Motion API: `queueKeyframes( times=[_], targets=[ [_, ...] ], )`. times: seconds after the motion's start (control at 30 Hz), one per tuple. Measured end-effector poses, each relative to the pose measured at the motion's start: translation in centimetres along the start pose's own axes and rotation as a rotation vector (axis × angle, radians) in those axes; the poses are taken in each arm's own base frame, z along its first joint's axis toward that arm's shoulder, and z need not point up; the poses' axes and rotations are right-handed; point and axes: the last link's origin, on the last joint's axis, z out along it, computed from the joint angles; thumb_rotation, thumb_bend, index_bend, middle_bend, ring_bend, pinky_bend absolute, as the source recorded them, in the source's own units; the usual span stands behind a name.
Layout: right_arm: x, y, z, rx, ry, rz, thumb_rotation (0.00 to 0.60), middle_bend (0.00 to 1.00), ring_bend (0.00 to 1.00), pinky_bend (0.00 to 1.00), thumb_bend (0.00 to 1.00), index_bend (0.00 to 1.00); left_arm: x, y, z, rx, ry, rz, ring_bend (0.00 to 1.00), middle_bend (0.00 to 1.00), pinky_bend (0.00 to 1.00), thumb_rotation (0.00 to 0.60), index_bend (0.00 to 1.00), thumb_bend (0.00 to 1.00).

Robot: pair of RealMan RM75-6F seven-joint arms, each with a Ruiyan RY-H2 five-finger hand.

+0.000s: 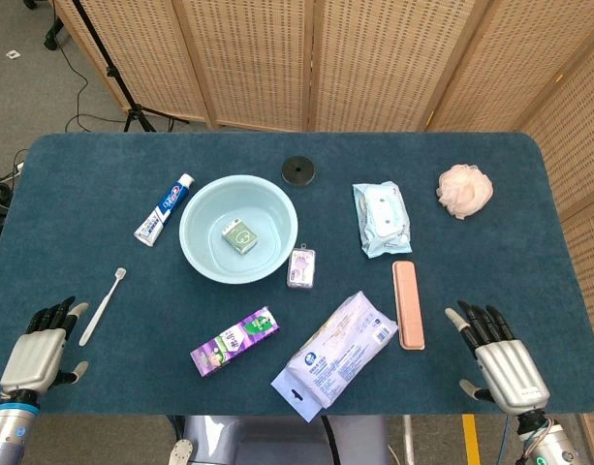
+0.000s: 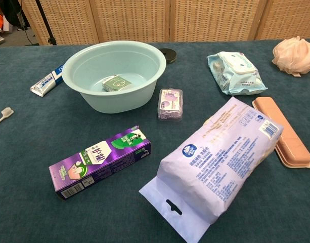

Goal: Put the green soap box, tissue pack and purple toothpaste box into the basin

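The green soap box (image 1: 239, 235) (image 2: 117, 83) lies inside the light blue basin (image 1: 190, 242) (image 2: 114, 104). In front of the basin the purple toothpaste box (image 1: 234, 341) (image 2: 100, 161) lies flat on the table. To its right rests the large white tissue pack (image 1: 336, 353) (image 2: 218, 162). My left hand (image 1: 40, 351) hovers at the front left edge, fingers spread, holding nothing. My right hand (image 1: 498, 360) is at the front right, also open and empty, right of the tissue pack. Neither hand shows in the chest view.
A toothbrush (image 1: 103, 305) and a toothpaste tube (image 1: 164, 209) lie left of the basin. A small clear purple case (image 1: 301, 267), a wipes pack (image 1: 381, 218), a pink case (image 1: 407, 303), a bath pouf (image 1: 465, 190) and a black disc (image 1: 298, 170) are also on the table.
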Motion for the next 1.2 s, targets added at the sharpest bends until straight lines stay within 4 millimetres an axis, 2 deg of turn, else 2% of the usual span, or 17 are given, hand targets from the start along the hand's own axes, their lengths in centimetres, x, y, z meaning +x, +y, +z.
queueKeyframes(
  times=[0.33,0.57,0.8,1.2],
  targets=[
    [0.1,-3.5,2.8,0.205,-0.053,0.084,0.6,0.0,0.0,0.0,0.05,0.0,-0.8,-0.3,0.4,0.012,-0.036,0.006,0.0,0.0,0.0,0.6,0.08,0.27],
    [-0.8,-5.4,5.3,0.304,-0.155,0.106,0.6,0.0,0.0,0.0,0.05,0.0,-1.1,-0.8,0.9,0.035,-0.043,0.005,0.0,0.0,0.0,0.6,0.08,0.27],
    [-2.1,-7.2,7.7,0.375,-0.186,0.09,0.6,0.0,0.0,0.0,0.05,0.0,-1.6,-1.2,1.3,0.057,-0.061,0.004,0.0,0.0,0.0,0.6,0.08,0.27],
    [-2.1,-10.0,10.6,0.434,-0.166,0.093,0.6,0.0,0.0,0.0,0.05,0.0,-2.4,-1.7,1.8,0.079,-0.096,0.001,0.0,0.0,0.0,0.6,0.08,0.27]
  ],
)
